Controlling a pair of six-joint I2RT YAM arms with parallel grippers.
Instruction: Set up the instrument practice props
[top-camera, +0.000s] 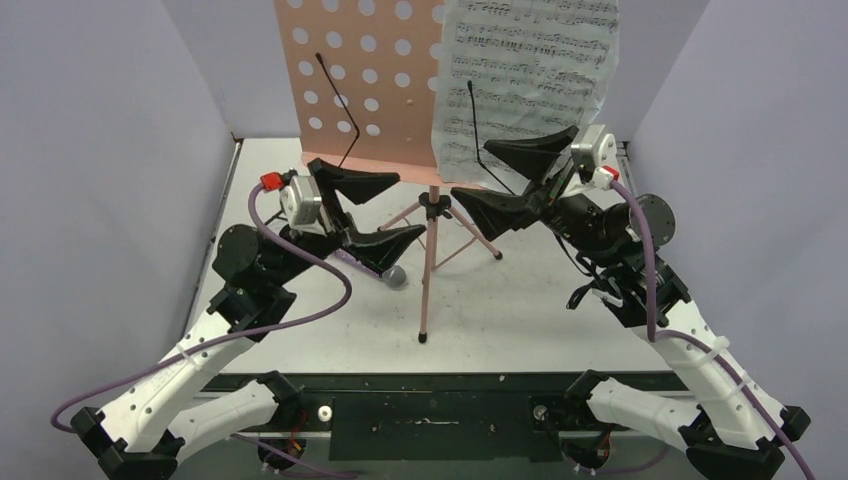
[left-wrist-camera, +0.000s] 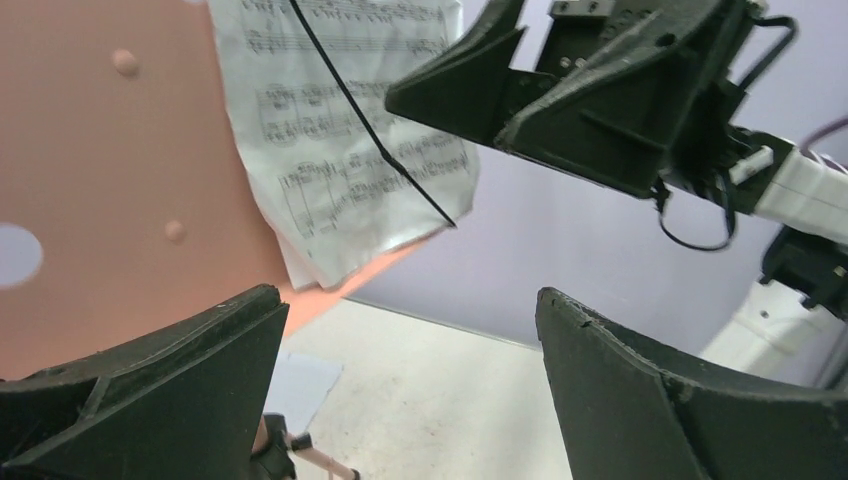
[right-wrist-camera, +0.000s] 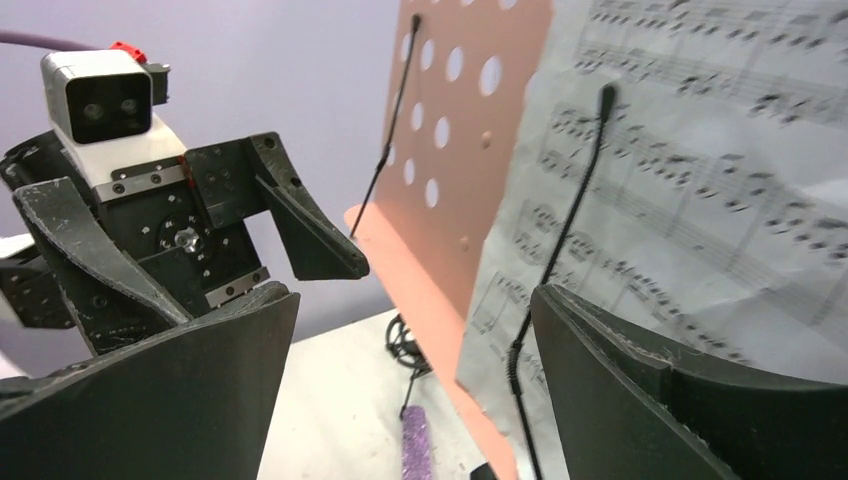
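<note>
The pink music stand (top-camera: 360, 80) stands at the table's centre on its tripod, and its perforated desk also shows in the left wrist view (left-wrist-camera: 100, 150). One sheet-music page (top-camera: 530, 70) rests on the desk's right half under a black wire arm. A pale sheet (left-wrist-camera: 300, 385) lies flat on the table below the desk. The purple microphone (top-camera: 397, 276) lies by the stand's pole, partly under my left gripper (top-camera: 410, 205), which is open and empty beside the desk's lower left edge. My right gripper (top-camera: 470, 170) is open and empty at the page's lower edge. A small black holder (right-wrist-camera: 405, 345) sits beyond the microphone (right-wrist-camera: 415, 445).
The stand's pink legs (top-camera: 450, 225) spread between the two grippers. Grey walls close in the left, right and back of the table. The right gripper (left-wrist-camera: 600, 90) hangs close above and across from the left one (right-wrist-camera: 200, 230).
</note>
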